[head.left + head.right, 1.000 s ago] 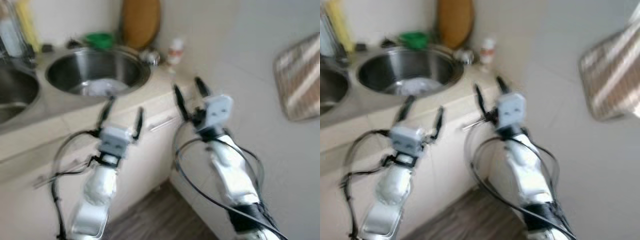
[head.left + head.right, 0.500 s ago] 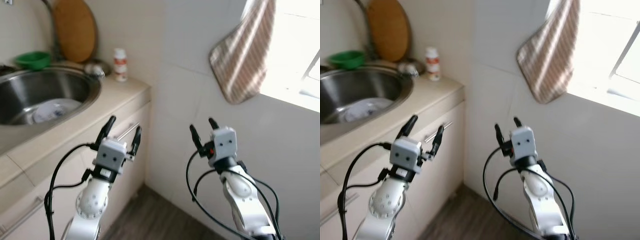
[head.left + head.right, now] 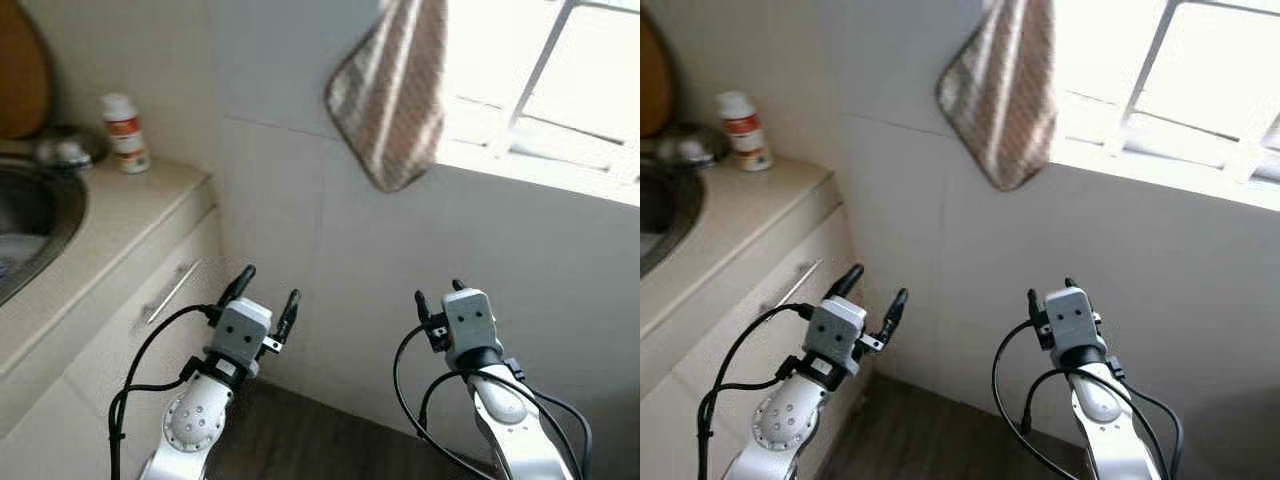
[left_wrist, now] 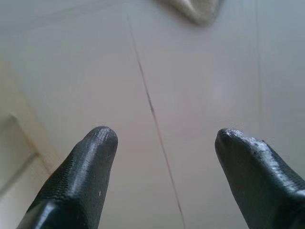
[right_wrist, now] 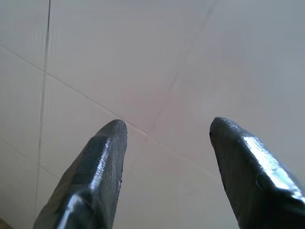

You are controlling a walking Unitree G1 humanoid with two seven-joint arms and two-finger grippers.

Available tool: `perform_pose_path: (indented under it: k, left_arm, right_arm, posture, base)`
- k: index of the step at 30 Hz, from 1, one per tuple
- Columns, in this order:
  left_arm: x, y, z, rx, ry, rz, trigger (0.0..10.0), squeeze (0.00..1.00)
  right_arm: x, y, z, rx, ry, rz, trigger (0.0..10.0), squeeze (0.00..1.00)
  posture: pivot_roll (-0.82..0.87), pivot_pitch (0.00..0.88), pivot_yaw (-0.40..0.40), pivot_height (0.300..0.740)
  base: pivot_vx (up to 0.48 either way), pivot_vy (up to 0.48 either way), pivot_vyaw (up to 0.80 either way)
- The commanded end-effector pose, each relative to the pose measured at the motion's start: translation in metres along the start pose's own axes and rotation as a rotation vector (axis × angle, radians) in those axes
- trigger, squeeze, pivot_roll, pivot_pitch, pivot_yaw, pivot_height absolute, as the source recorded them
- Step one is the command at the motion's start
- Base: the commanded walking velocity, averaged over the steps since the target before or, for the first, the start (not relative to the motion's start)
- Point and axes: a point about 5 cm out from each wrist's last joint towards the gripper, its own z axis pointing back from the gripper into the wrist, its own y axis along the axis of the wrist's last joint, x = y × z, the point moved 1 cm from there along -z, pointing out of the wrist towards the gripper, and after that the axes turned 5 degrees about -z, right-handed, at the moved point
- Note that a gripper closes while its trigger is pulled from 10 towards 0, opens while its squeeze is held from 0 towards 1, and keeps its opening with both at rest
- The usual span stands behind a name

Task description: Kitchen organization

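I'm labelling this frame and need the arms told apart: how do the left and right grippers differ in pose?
The left gripper sits beside the cabinet drawer, tilted rightward; the right gripper stands more upright before the tiled wall. The left's fingers spread wider than the right's. Both are open, empty, and raised below the striped towel.

Item count: two grippers, the left gripper point(image 3: 268, 292) and the right gripper point(image 3: 438, 296), each with two black fingers spread apart and empty. One striped cloth point(image 3: 388, 95) hangs on the tiled wall. One white bottle with a red label point(image 3: 125, 133) stands on the counter point(image 3: 110, 215). One drawer handle point(image 3: 172, 291). One sink point(image 3: 30, 225), partly in frame. One window point(image 3: 545, 85).
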Motion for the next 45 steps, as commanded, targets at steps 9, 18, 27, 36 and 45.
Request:
perform_pose_path:
  k: [9,18,27,36,45]
  left_arm:
    - [-0.001,-0.005,-0.007,-0.028,-0.022,0.033,10.0,0.0]
    - [0.002,-0.002,-0.011,-0.012,-0.051,0.018,10.0,0.0]
    - [0.003,0.0,-0.01,0.003,-0.028,0.01,10.0,0.0]
    - [0.003,0.0,-0.009,-0.007,-0.022,0.006,10.0,0.0]
    - [0.003,0.001,-0.009,-0.003,-0.026,-0.008,10.0,0.0]
  right_arm:
    - [0.006,-0.002,0.006,-0.022,-0.06,0.011,10.0,0.0]
    - [0.006,-0.006,0.009,-0.051,-0.051,0.058,10.0,0.0]
    - [0.003,-0.009,0.006,-0.08,-0.012,0.079,10.0,0.0]
    - [0.0,-0.009,0.004,-0.088,0.006,0.088,10.0,0.0]
    - [-0.002,-0.009,0.003,-0.09,0.018,0.098,10.0,0.0]
  posture:
    - [0.0,0.0,0.015,0.74]
    - [-0.01,0.0,0.023,0.74]
    - [0.0,0.0,0.001,0.74]
    - [0.0,0.0,-0.004,0.74]
    - [0.01,0.0,-0.005,0.74]
  base:
    - [0.0,0.0,-0.79]
    - [0.0,0.232,-0.6]
    - [0.0,0.034,0.0]
    - [-0.089,0.0,0.0]
    - [-0.312,0.0,0.0]
